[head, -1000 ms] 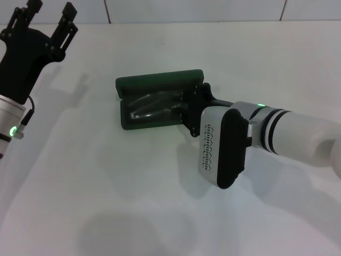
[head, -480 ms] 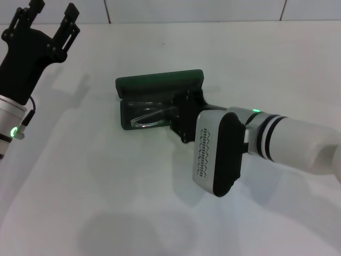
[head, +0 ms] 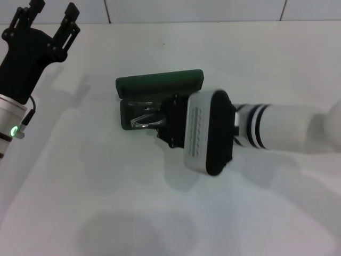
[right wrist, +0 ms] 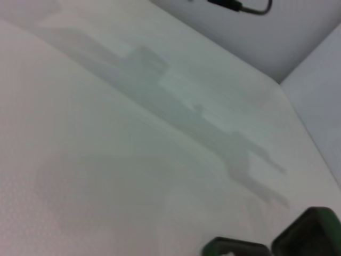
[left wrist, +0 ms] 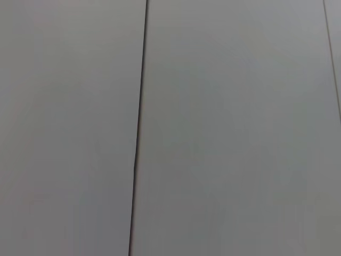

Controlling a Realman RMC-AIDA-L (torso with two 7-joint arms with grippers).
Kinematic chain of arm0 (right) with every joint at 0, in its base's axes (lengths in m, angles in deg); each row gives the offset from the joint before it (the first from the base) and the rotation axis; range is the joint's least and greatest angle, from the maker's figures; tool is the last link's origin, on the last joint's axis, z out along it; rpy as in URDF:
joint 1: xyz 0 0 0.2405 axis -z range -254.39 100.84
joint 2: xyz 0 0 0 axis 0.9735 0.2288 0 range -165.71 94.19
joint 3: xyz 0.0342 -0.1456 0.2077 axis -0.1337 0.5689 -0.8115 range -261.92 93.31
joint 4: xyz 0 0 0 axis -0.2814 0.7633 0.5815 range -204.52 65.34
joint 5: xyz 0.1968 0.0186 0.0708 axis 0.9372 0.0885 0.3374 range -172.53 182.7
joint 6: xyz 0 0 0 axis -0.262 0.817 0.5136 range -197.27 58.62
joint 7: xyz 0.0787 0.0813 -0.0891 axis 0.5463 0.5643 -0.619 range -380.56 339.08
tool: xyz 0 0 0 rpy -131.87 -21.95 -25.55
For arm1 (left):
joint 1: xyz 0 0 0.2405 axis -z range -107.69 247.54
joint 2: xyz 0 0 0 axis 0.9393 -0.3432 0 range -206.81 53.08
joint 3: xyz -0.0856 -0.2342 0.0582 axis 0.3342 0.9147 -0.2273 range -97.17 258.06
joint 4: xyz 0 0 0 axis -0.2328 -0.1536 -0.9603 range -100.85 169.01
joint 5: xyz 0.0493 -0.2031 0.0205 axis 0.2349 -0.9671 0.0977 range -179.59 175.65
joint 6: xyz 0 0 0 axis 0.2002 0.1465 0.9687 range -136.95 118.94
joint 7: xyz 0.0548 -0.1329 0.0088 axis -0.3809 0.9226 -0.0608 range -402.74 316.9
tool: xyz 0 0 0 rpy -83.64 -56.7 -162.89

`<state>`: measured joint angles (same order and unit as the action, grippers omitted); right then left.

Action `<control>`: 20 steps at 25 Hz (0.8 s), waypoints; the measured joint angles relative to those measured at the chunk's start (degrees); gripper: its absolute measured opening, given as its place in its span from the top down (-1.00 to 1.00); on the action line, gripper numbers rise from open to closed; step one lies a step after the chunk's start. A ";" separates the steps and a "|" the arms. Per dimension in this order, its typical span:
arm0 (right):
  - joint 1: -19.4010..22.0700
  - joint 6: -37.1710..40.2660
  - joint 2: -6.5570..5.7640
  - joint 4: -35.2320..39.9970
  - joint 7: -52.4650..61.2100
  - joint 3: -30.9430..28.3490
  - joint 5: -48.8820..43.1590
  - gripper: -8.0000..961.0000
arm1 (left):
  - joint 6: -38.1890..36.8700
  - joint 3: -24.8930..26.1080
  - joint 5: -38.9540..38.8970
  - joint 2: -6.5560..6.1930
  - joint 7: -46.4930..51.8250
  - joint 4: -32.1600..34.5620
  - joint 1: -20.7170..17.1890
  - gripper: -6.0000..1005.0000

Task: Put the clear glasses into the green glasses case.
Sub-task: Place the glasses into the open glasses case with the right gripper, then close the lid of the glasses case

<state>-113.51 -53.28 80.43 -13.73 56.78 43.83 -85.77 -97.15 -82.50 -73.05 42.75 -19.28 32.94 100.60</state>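
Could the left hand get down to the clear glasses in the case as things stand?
Probably not cleanly: the left hand is raised far off to the side, and the right hand sits over the open green glasses case, covering part of the clear glasses.

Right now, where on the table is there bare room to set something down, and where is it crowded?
The table is bare across the whole near side in front of the green case, and along the far side behind its lid. It is also bare between the case and the raised left gripper. The crowded spot is the case itself: the right gripper sits over its tray, where the clear glasses lie.
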 joint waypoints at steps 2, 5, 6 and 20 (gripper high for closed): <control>-2.29 -0.05 0.00 -2.63 0.00 0.00 2.36 0.47 | 0.01 0.00 -0.01 0.00 0.00 0.00 -0.03 -0.44; -5.04 -0.45 0.00 -5.88 0.00 -0.01 5.61 0.47 | 0.01 0.00 -0.02 0.00 0.00 0.00 -0.06 -0.44; -5.86 -0.61 0.00 -6.88 0.00 -0.02 6.60 0.47 | -0.01 0.00 -0.02 0.00 0.00 0.00 -0.07 -0.44; -2.10 9.04 -0.58 -2.22 -0.72 -6.52 5.72 0.47 | -0.43 0.00 -0.19 0.04 0.00 -0.32 -0.77 -0.44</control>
<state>-115.60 -44.24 79.85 -15.94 56.06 37.31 -80.06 -97.58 -82.50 -73.25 42.79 -19.28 32.62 99.83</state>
